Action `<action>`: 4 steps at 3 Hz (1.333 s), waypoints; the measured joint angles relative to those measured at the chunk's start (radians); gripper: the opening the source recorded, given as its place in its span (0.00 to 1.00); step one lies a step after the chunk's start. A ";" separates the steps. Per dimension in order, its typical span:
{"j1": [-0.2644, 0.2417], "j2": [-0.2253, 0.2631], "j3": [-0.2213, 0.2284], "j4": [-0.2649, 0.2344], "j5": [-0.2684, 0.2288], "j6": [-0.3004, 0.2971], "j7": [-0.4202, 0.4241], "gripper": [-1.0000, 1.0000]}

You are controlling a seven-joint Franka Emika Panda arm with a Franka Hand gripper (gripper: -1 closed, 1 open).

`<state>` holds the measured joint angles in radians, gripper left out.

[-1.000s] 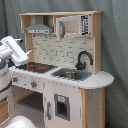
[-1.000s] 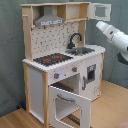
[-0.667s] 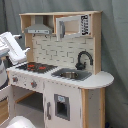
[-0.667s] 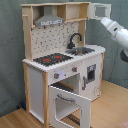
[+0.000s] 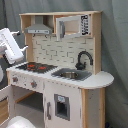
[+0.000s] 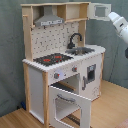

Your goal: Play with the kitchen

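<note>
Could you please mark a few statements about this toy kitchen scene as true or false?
1. The oven door hangs open. True.
2. The faucet is white. False: it is black, standing behind the sink.
3. The stovetop shows red burners. True.
4. The robot arm is pressing on the stovetop. False: in the second exterior view it is beside the upper cabinet, well above the counter.
5. A grey hood sits above the stovetop. True.
</note>
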<state>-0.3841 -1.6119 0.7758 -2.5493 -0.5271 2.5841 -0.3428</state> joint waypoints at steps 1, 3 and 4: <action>0.026 0.004 -0.012 0.016 -0.066 -0.071 0.074 1.00; 0.084 0.029 -0.020 0.037 -0.205 -0.218 0.241 1.00; 0.115 0.047 -0.022 0.040 -0.271 -0.292 0.324 1.00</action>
<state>-0.2692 -1.5648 0.7541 -2.5094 -0.7982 2.2917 -0.0187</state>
